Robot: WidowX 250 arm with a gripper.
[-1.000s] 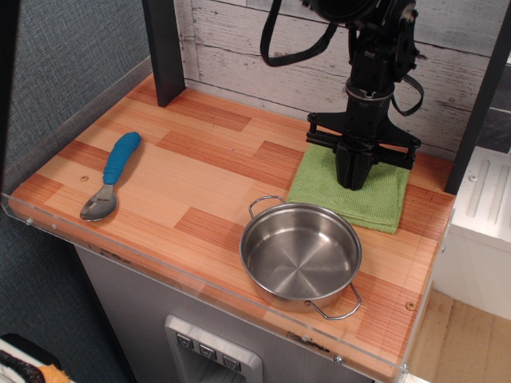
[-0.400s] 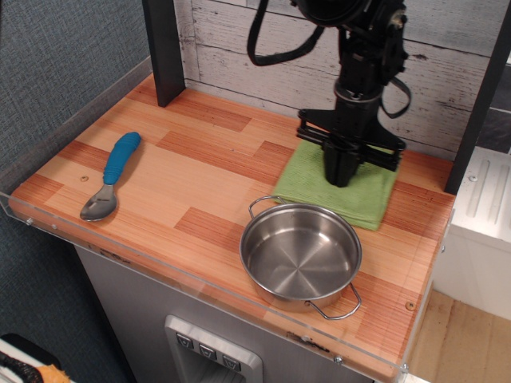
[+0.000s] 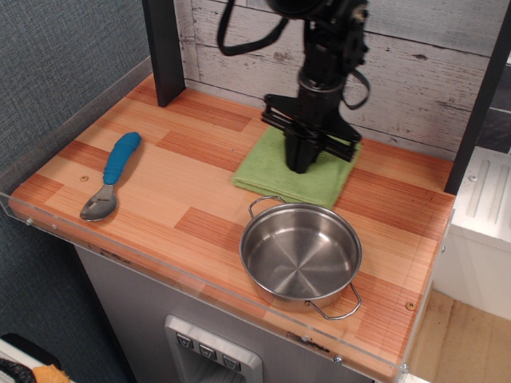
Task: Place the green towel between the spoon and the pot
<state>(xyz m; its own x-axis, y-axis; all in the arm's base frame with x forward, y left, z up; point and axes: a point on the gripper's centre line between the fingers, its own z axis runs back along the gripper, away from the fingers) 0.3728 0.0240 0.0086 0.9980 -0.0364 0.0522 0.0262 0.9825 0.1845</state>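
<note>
The green towel [image 3: 267, 177] lies flat on the wooden tabletop [image 3: 192, 171], towards the back and just behind the pot's far rim. My gripper [image 3: 301, 166] points straight down onto the towel's middle, its fingers drawn together on the cloth. The pot [image 3: 301, 254], a shallow steel one with two wire loop handles, stands empty near the front edge. The spoon [image 3: 116, 171], with a blue handle and metal bowl, lies at the left of the table, well apart from the towel.
A dark post [image 3: 164, 48] stands at the back left and another [image 3: 479, 104] at the right edge. A white plank wall [image 3: 415, 72] closes the back. A clear plastic lip [image 3: 160, 267] runs along the front edge. A white unit [image 3: 483, 215] sits beyond the right side.
My gripper has moved left along the back of the table, and the green towel has slid left with it. The pot and spoon have not moved.
</note>
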